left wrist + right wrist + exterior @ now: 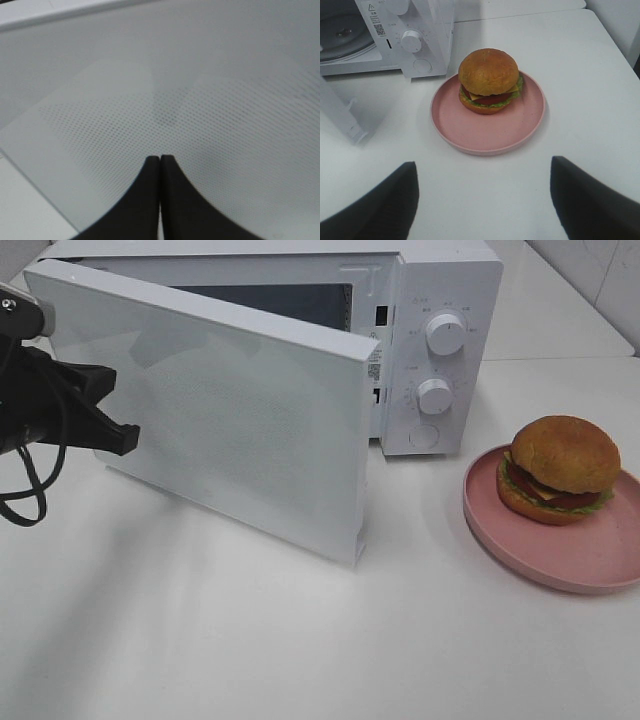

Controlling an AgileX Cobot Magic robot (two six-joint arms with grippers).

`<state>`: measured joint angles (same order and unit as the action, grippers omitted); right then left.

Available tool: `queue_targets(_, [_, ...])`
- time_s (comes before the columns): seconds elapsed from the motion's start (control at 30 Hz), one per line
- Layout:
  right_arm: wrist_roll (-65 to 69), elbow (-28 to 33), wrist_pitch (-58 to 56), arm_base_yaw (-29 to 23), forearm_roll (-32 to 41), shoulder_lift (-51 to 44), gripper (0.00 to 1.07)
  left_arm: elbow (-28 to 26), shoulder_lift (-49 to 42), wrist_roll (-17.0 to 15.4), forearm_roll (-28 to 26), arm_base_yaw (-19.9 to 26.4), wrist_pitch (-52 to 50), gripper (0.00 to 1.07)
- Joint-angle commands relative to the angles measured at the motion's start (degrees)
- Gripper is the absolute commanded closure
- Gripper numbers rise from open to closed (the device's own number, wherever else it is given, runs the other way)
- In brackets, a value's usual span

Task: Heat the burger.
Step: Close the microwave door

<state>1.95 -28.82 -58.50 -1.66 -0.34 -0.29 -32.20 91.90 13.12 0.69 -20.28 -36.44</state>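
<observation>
The burger (pixel 560 468), a golden-brown bun with patty, cheese, tomato and lettuce, sits on a round pink plate (pixel 590 565) on the white table, right of the microwave (pixel 445 285). The microwave door (pixel 230 410) stands partly open. My left gripper (pixel 122 438) is shut and empty, its tips close against the door's dotted window (pixel 210 115); I cannot tell whether they touch. My right gripper (pixel 483 164) is open and empty, a short way back from the plate (pixel 480 132), with the burger (pixel 489 80) straight ahead. The right gripper is out of the exterior view.
The microwave has two knobs (pixel 445 335) and a round button (pixel 424 436) on its right panel. Its glass turntable (pixel 342 32) shows inside the cavity. The door's free edge (pixel 360 530) reaches out over the table. The table's right edge (pixel 615 60) is near the plate.
</observation>
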Motion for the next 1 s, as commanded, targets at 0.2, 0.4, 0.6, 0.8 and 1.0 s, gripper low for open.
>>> queue_targets(0.2, [-0.69, 0.11, 0.97, 0.4, -0.06, -1.49, 0.38, -4.93, 3.61, -0.46, -0.11, -4.18, -0.86, 1.06])
queue_targets(0.4, [-0.69, 0.11, 0.97, 0.4, -0.06, -1.49, 0.38, -10.37, 7.68, -0.46, -0.17, -6.59, 0.63, 1.06])
queue_targets(0.6, [-0.69, 0.11, 0.97, 0.4, -0.06, -1.49, 0.38, -14.84, 10.54, -0.46, -0.17, -8.31, 1.95, 1.06])
queue_targets(0.8, [-0.69, 0.11, 0.97, 0.4, -0.06, -1.49, 0.38, -21.72, 14.15, -0.46, -0.17, -10.03, 5.96, 1.06])
queue_targets(1.0, [-0.69, 0.11, 0.97, 0.4, -0.06, -1.49, 0.38, -29.16, 18.05, -0.46, -0.23, -11.46, 11.23, 1.06])
